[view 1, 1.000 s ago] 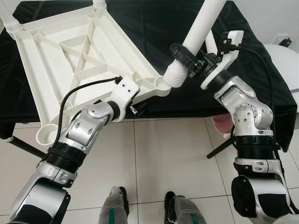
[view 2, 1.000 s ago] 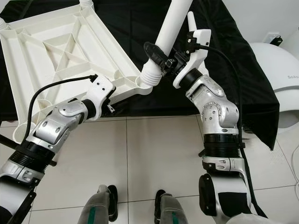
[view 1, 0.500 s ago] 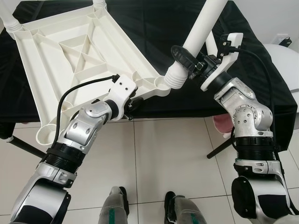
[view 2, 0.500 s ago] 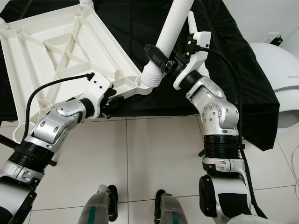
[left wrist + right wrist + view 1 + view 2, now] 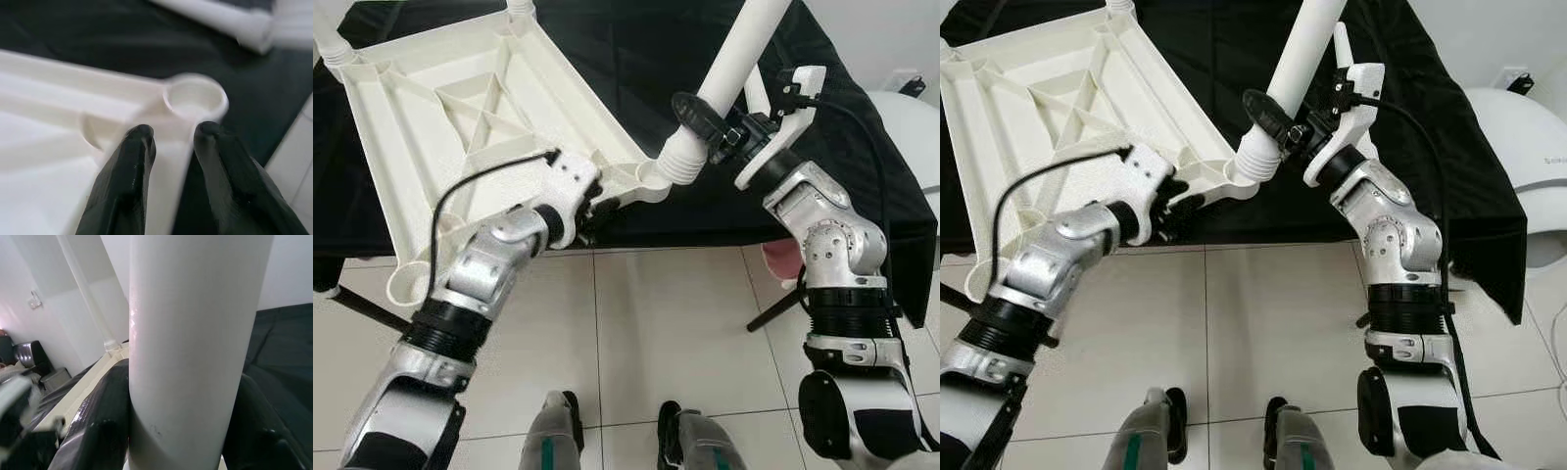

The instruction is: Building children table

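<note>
White plastic tube leg [image 5: 736, 57] pinched in my right fingers [image 5: 705, 125]; left fingers [image 5: 168, 147], spread, straddle the upturned ribbed tabletop's [image 5: 460, 127] rim. Next, I'd seat it in the corner socket [image 5: 195, 98].

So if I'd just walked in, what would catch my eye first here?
Probably the long white plastic table leg clamped in the right end effector, its ribbed lower end hovering near a corner socket of the upside-down white plastic tabletop. That ribbed tabletop lies on a black-draped table. The left end effector straddles the tabletop's edge beside that round socket.
</note>
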You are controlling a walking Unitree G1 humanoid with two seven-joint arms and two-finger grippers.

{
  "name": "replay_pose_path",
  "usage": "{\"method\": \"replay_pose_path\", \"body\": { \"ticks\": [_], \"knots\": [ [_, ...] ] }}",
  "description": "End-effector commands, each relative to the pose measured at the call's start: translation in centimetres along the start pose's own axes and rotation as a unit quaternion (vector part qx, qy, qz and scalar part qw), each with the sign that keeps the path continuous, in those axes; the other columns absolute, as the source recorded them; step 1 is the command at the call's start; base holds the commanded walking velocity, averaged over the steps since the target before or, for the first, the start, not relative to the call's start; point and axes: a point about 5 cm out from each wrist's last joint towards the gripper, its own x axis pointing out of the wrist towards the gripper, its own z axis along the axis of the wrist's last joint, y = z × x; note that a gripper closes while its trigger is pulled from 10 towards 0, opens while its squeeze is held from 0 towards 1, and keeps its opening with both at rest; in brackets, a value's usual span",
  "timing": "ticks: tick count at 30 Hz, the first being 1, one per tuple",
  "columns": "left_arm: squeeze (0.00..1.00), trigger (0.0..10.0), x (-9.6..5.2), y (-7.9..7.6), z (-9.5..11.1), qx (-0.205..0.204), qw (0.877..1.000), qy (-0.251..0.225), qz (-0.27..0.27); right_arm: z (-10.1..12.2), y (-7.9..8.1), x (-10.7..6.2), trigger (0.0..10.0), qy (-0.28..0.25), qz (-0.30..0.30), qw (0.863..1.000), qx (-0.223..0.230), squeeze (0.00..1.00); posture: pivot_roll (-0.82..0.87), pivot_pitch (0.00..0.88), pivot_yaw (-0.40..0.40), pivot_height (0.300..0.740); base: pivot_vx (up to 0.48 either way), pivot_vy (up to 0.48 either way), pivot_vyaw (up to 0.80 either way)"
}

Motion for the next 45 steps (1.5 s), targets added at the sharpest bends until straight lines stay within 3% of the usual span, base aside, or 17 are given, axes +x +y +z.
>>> {"method": "replay_pose_path", "body": {
  "ticks": [1, 6, 9, 10, 11, 12, 15, 19, 21, 24, 30, 38, 42, 45],
  "knots": [
    [0.00, 10.0, -0.3, -0.1, 0.1, -0.012, 1.000, 0.001, -0.018, 0.4, 0.2, -0.1, 10.0, -0.011, 0.004, 1.000, 0.001, 0.00, -0.06, 0.196, 0.015, 0.740, 0.000, 0.000, 0.00],
    [0.00, 10.0, -1.3, 0.0, 1.9, -0.015, 0.999, -0.038, -0.029, 0.3, 0.1, -0.1, 10.0, -0.011, 0.002, 1.000, 0.003, 0.00, -0.06, 0.196, 0.015, 0.740, 0.000, 0.000, 0.00],
    [0.00, 10.0, -1.6, 0.9, 2.2, -0.019, 0.997, -0.061, 0.036, 0.1, 0.1, -0.1, 10.0, -0.017, -0.004, 1.000, 0.003, 0.00, -0.05, 0.192, 0.013, 0.740, 0.000, 0.000, 0.00],
    [0.00, 10.0, -1.6, 0.9, 2.2, -0.019, 0.997, -0.061, 0.036, 0.1, 0.1, -0.1, 10.0, -0.017, -0.004, 1.000, 0.003, 0.00, -0.05, 0.192, 0.013, 0.740, 0.000, 0.000, 0.00],
    [0.00, 10.0, -1.9, 1.7, 2.5, -0.014, 0.992, -0.085, 0.087, 0.1, 0.2, -0.1, 10.0, -0.023, -0.009, 1.000, 0.002, 0.00, -0.05, 0.192, 0.013, 0.740, 0.000, 0.000, 0.00],
    [0.00, 10.0, -2.1, 1.9, 2.8, -0.013, 0.989, -0.098, 0.106, 0.1, 0.2, -0.1, 10.0, -0.026, -0.011, 1.000, 0.001, 0.00, -0.05, 0.192, 0.013, 0.740, 0.000, 0.000, 0.00],
    [0.00, 10.0, -2.1, 1.9, 2.8, -0.013, 0.989, -0.098, 0.106, 0.1, 0.2, -0.1, 10.0, -0.026, -0.011, 1.000, 0.001, 0.00, -0.05, 0.192, 0.013, 0.740, 0.000, 0.000, 0.00],
    [0.00, 10.0, -3.1, 2.5, 3.1, -0.013, 0.980, -0.103, 0.169, -0.2, 0.8, -0.3, 10.0, -0.038, -0.014, 0.999, 0.013, 0.00, -0.04, 0.185, 0.004, 0.740, 0.000, 0.000, 0.00],
    [0.00, 10.0, -3.1, 2.5, 3.1, -0.013, 0.980, -0.103, 0.169, -0.2, 0.8, -0.3, 10.0, -0.038, -0.014, 0.999, 0.013, 0.00, -0.04, 0.185, 0.004, 0.740, 0.000, 0.000, 0.00],
    [0.00, 10.0, -4.1, 2.5, 2.4, -0.010, 0.973, -0.097, 0.212, -0.6, 1.2, -0.5, 10.0, -0.052, -0.025, 0.998, 0.021, 0.00, -0.04, 0.182, 0.002, 0.740, 0.000, 0.000, 0.00],
    [0.00, 10.0, -4.3, 1.8, 2.1, 0.009, 0.970, -0.098, 0.222, -0.7, 1.0, -0.7, 10.0, -0.059, -0.040, 0.997, 0.011, 0.00, -0.03, 0.176, -0.001, 0.740, 0.000, 0.000, 0.00],
    [0.00, 10.0, -4.7, 1.4, 1.5, -0.003, 0.963, -0.097, 0.250, -1.5, 1.1, -1.1, 10.0, -0.051, -0.058, 0.997, -0.020, 0.00, -0.03, 0.164, -0.011, 0.740, 0.000, 0.000, 0.00],
    [0.00, 10.0, -5.6, 1.1, 0.0, -0.042, 0.958, -0.097, 0.267, -2.2, 0.9, -1.8, 10.0, -0.054, -0.084, 0.994, -0.040, 0.00, -0.02, 0.159, -0.009, 0.740, 0.000, 0.000, 0.00],
    [0.00, 10.0, -6.3, 1.5, -0.8, -0.032, 0.951, -0.096, 0.291, -2.6, 0.8, -2.2, 10.0, -0.061, -0.099, 0.992, -0.044, 0.00, -0.02, 0.152, -0.006, 0.740, 0.000, 0.000, 0.00]
  ]
}}
